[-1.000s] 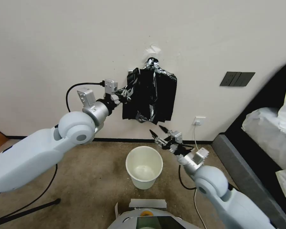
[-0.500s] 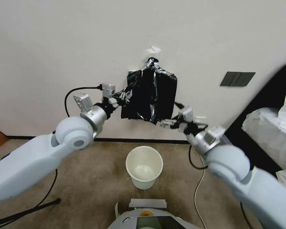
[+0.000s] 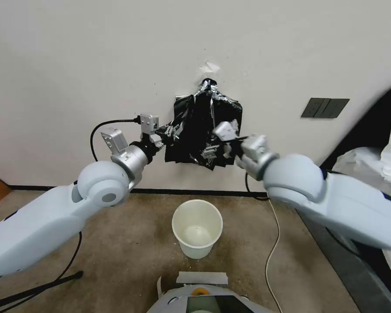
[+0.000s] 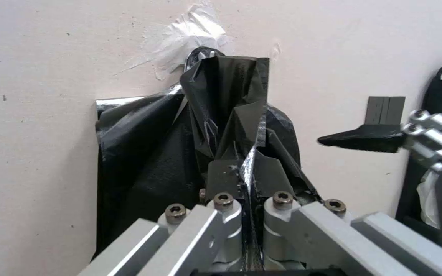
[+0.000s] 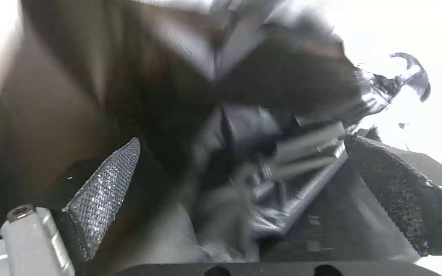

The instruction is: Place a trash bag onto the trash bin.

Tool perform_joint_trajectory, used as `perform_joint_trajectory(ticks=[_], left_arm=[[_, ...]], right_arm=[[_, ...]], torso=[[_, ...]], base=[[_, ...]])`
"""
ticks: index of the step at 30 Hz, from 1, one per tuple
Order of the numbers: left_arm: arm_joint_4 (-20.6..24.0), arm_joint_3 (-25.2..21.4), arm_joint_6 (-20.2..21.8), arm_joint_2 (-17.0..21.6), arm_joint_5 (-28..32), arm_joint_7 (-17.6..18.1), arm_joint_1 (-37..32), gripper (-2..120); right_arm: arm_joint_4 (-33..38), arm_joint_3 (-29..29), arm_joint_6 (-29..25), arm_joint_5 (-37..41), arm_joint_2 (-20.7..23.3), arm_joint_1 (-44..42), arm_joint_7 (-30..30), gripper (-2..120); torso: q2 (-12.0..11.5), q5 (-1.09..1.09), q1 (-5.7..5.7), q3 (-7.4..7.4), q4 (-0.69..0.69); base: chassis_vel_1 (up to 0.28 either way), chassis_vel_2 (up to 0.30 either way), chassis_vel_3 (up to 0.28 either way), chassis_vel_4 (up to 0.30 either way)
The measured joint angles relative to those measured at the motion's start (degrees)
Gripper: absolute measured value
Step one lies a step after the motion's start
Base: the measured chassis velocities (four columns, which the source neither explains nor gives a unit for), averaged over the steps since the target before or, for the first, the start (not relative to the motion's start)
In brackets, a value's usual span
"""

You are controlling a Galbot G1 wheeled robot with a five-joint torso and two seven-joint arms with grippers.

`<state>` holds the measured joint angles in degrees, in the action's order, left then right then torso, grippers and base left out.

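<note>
A bundle of black bags (image 3: pixel 228 117) hangs from a taped point on the wall. My left gripper (image 3: pixel 171 130) is shut on a thin glossy fold at the bundle's left edge, the trash bag (image 3: pixel 184 137). In the left wrist view that fold (image 4: pixel 241 126) runs up from between the closed fingers (image 4: pixel 246 184). My right gripper (image 3: pixel 213 147) is raised in front of the lower middle of the bags. It is open, with its meshed pads (image 5: pixel 106 188) spread wide and blurred black plastic (image 5: pixel 282 88) ahead of them. The cream trash bin (image 3: pixel 197 228) stands empty on the floor below.
A dark bed frame with white bedding (image 3: pixel 369 174) stands at the right. A wall switch plate (image 3: pixel 324 108) and a socket with a white cable (image 3: pixel 271 243) are on the right side. A black stand leg (image 3: pixel 34 287) lies on the carpet at left.
My right arm swung up from beside the bin to the front of the hanging bags. The left gripper stayed clamped on the bag edge, shifting slightly.
</note>
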<state>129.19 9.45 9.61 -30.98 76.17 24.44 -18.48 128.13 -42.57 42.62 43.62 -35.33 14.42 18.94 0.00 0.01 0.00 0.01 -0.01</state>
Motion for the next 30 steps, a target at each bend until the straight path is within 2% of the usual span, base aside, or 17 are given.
perform_joint_trajectory(ticks=[2,3,6,7,10,11,14,15,18,19,22,24,26,30], left_arm=[[0.2,-0.2,0.0,-0.1,0.0,-0.2,-0.1,0],[0.2,-0.2,0.0,-0.1,0.0,-0.2,-0.1,0],[0.3,-0.3,0.0,-0.2,0.0,-0.7,-0.2,0],[0.3,-0.3,0.0,-0.2,0.0,-0.7,-0.2,0],[0.5,-0.3,0.0,-0.3,0.0,-1.0,0.0,0],[0.5,-0.3,0.0,-0.3,0.0,-1.0,0.0,0],[0.9,-0.4,0.0,-0.2,0.1,-1.1,0.1,0],[0.9,-0.4,0.0,-0.2,0.1,-1.1,0.1,0],[1.5,-1.0,0.0,0.2,0.2,-1.1,-0.2,0],[1.5,-1.0,0.0,0.2,0.2,-1.1,-0.2,0],[1.9,-2.0,0.0,0.8,0.4,-1.3,-1.0,0],[2.1,-2.2,0.0,0.9,0.4,-1.3,-1.2,0],[2.2,-2.6,0.0,1.0,0.4,-1.3,-1.7,0],[2.2,-2.7,0.0,1.1,0.4,-1.3,-1.9,0]], right_arm=[[-0.1,-3.7,-0.1,-1.6,0.9,3.3,-2.0,100],[-0.1,-3.7,-0.1,-1.6,0.9,3.3,-2.0,100],[0.2,-9.2,-0.2,-2.0,1.7,8.1,-4.3,87],[0.2,-9.2,-0.2,-2.0,1.7,8.1,-4.3,87],[0.4,-13.5,-0.2,-2.3,2.3,12.3,-5.5,73],[0.4,-13.5,-0.2,-2.3,2.3,12.3,-5.5,73],[0.4,-17.0,-0.3,-2.5,2.7,15.9,-6.1,58],[0.4,-17.0,-0.3,-2.5,2.7,15.9,-6.1,58],[0.4,-19.1,-0.4,-2.9,3.2,17.9,-6.1,45],[0.4,-19.1,-0.4,-2.9,3.2,17.9,-6.1,45],[0.2,-20.2,-0.4,-3.5,3.8,19.0,-6.3,30],[0.2,-20.3,-0.4,-3.6,4.0,19.1,-6.4,26],[0.3,-20.6,-0.4,-4.0,4.7,19.2,-7.0,15],[0.6,-20.8,-0.4,-4.6,5.5,19.2,-7.5,7]], torso=[[0.0,0.00,0.00,0.00,-0.01],[0.0,0.00,0.00,0.00,-0.01],[0.0,0.00,0.00,-0.01,0.01],[0.0,0.00,0.00,-0.01,0.01],[0.0,-0.01,0.00,-0.01,0.01],[0.0,-0.01,0.00,-0.01,0.01],[0.0,-0.01,0.00,-0.01,0.01],[0.0,-0.01,0.00,-0.01,0.01],[0.0,-0.01,-0.01,-0.01,0.01],[0.0,-0.01,-0.01,-0.01,0.01],[0.0,0.00,-0.01,-0.01,0.01],[0.0,0.00,0.00,-0.01,0.01],[0.0,-0.01,-0.01,-0.01,0.02],[0.0,0.00,0.00,-0.01,0.00]], base=[[0.000,0.000,0.000,0.000],[0.000,0.000,0.000,0.000],[0.000,0.000,0.000,0.000],[0.000,0.000,0.000,0.000],[0.000,0.000,0.000,0.000],[0.000,0.000,0.000,0.000],[0.000,0.000,0.000,0.000],[0.000,0.000,0.000,0.000],[0.000,0.000,0.000,0.000],[0.000,0.000,0.000,0.000],[0.000,0.000,0.000,0.000],[0.000,0.000,0.000,0.000],[0.000,0.000,0.000,0.000],[0.000,0.000,0.000,0.000]])
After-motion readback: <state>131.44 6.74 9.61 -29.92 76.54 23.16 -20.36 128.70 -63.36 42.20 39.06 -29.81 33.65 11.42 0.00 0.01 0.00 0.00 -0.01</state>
